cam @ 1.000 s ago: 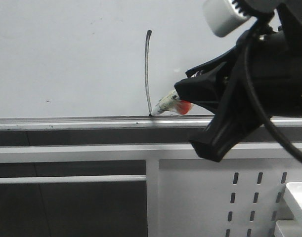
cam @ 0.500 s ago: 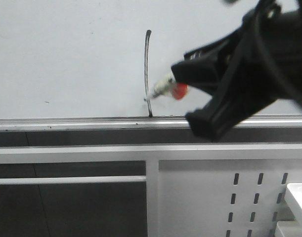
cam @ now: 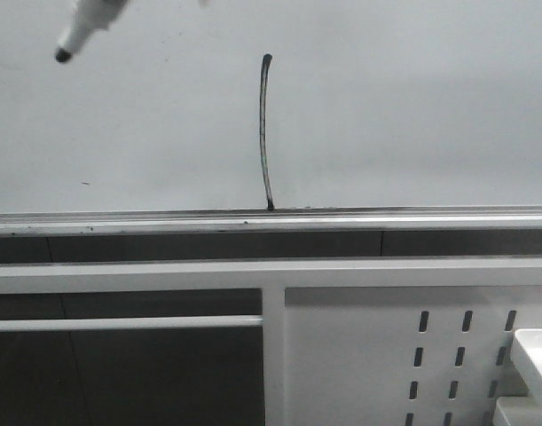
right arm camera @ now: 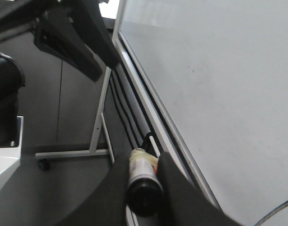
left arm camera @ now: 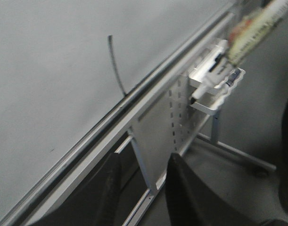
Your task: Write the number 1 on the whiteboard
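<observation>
Pale grey whiteboard (cam: 412,106) fills the far wall, silver rail along its lower edge, white perforated panel (cam: 412,355) below right. The number 1 (cam: 265,133) sits mid-board, a thin, slightly bowed stroke running down to the rail, looks complete. Right gripper (right arm camera: 143,174) clenched on the marker (right arm camera: 143,181), whose tip shows at top left of the front view, clear of the board. Left gripper (left arm camera: 139,183) released, holding nothing. Step now, I'd say: retract; keep the tip off the surface so nothing smears or adds a stray line
</observation>
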